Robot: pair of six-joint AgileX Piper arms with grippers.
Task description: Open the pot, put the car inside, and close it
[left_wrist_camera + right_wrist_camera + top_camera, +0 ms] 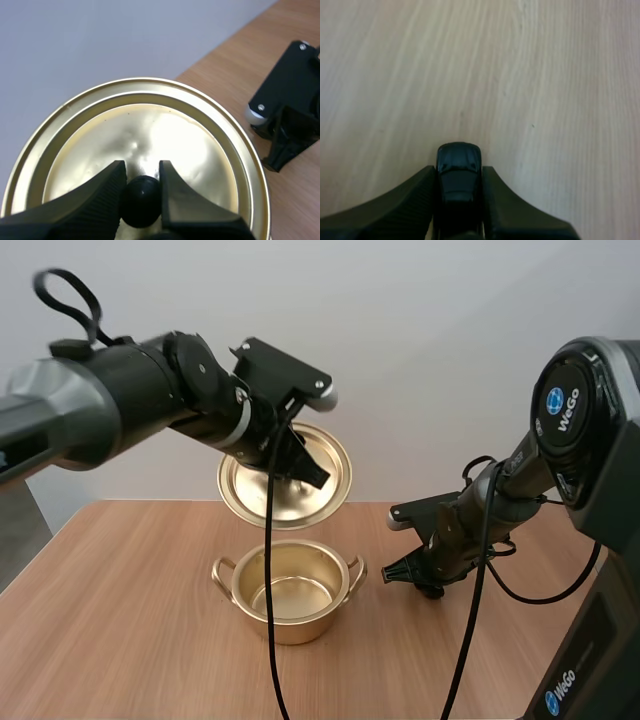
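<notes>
**Now the car has to travel into the open pot**

The left gripper (141,172) is clamped on the black knob (141,202) of the golden lid (150,130), one finger on each side. It holds the lid tilted in the air above the pot (290,625). The pot stands uncovered on the wooden table (120,620), and its inside looks bare. To the pot's right and well apart from it, the right gripper (459,172) hangs low over the table. Its fingers pinch a small black car (458,160) by its flanks, and one end of the car pokes out past the fingertips. Whether the wheels touch the wood cannot be told.

The opening looks done, so the step in hand is judged to be carrying the car across to the pot. To do it well, the right arm should lift first, so the car clears the pot's edge rather than knocking it. It should then move sideways until the car is centred over the mouth. The lid hangs close over the opening, so the approach should stay low and come from the right, clear of the left arm. The pinch is on smooth sides, which calls for a slow, steady move. The car is best lowered well inside before the fingers part, and they should part only a little, so it settles rather than bounces.
</notes>
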